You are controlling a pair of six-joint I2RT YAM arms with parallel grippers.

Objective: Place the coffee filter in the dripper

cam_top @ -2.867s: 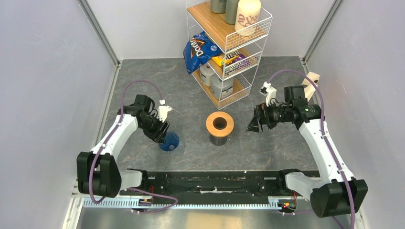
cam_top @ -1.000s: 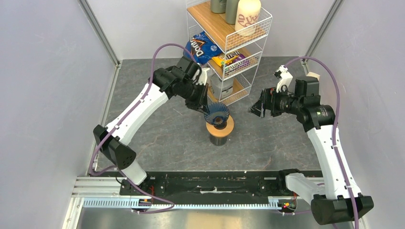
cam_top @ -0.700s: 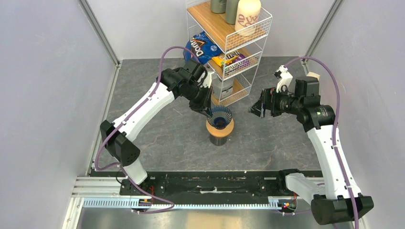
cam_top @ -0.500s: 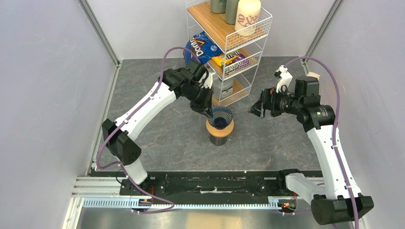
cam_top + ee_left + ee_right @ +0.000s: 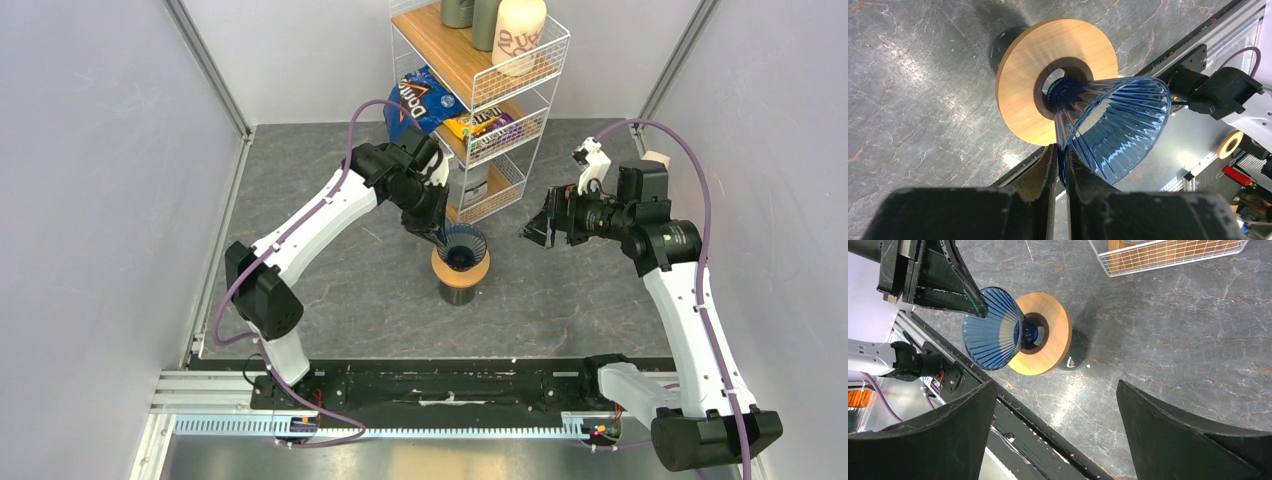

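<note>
The coffee filter, a dark blue ribbed translucent cone, sits mouth-up with its narrow end in the hole of a tan wooden ring (image 5: pixel 481 268) that rests on a dark cup (image 5: pixel 460 294). My left gripper (image 5: pixel 440 238) is at the cone's left rim. In the left wrist view its fingers (image 5: pixel 1062 155) stand nearly together on the coffee filter's rim, one inside and one outside. My right gripper (image 5: pixel 535 235) hovers open to the right of the cup, with the coffee filter ahead of its wide-apart fingers (image 5: pixel 1055 385). The coffee filter shows in every view.
A white wire shelf (image 5: pixel 480 110) stands just behind the cup, holding a blue chip bag (image 5: pixel 415 105), snack packs, jars and a cream printed canister (image 5: pixel 518 35). A pale scrap (image 5: pixel 655 158) by the right wall is too hidden to identify. Walls close in on both sides.
My left arm carried the coffee filter from the left floor area and lowered it into the wooden ring. The right arm rose slightly early on, then held still.
</note>
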